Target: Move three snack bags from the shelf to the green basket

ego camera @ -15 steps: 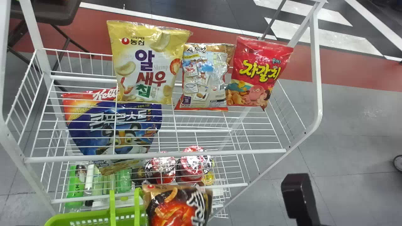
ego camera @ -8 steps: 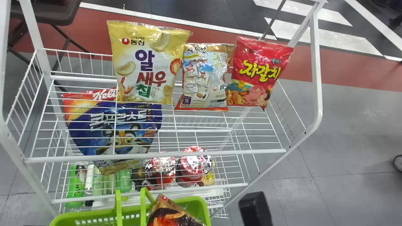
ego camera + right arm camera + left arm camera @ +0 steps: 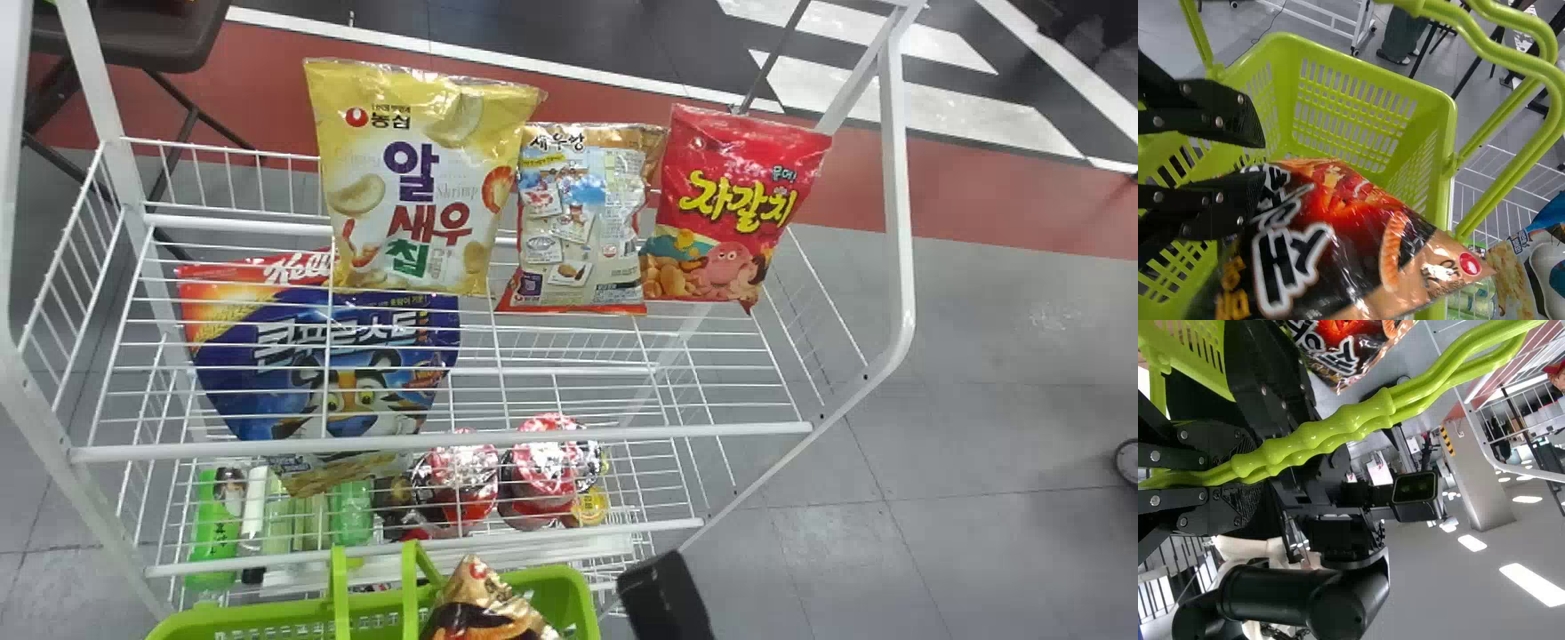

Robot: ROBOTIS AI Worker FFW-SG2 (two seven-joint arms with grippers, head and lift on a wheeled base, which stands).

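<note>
Snack bag with the dark, fiery print [image 3: 1338, 233] is at the opening of the green basket [image 3: 1365, 77], and one corner of it reaches over the rim in your right wrist view. Your right gripper [image 3: 662, 596] is beside the basket's right end in the head view. In its own wrist view, this right gripper [image 3: 1259, 165] has its two fingers apart — one of them overlaps the bag, but you cannot tell if it touches. Your left gripper [image 3: 1255, 475] is closed around the green handles [image 3: 1315, 437] of the basket.

Farther out, on the top tier of the white shelf [image 3: 622, 434], you have three more bags standing in a row: the yellow bag [image 3: 418, 187] at left, the pale bag [image 3: 582, 222] in the middle, the red bag [image 3: 729, 213] at right. Below them — seen through the wires — is the blue cereal bag [image 3: 342, 360].
</note>
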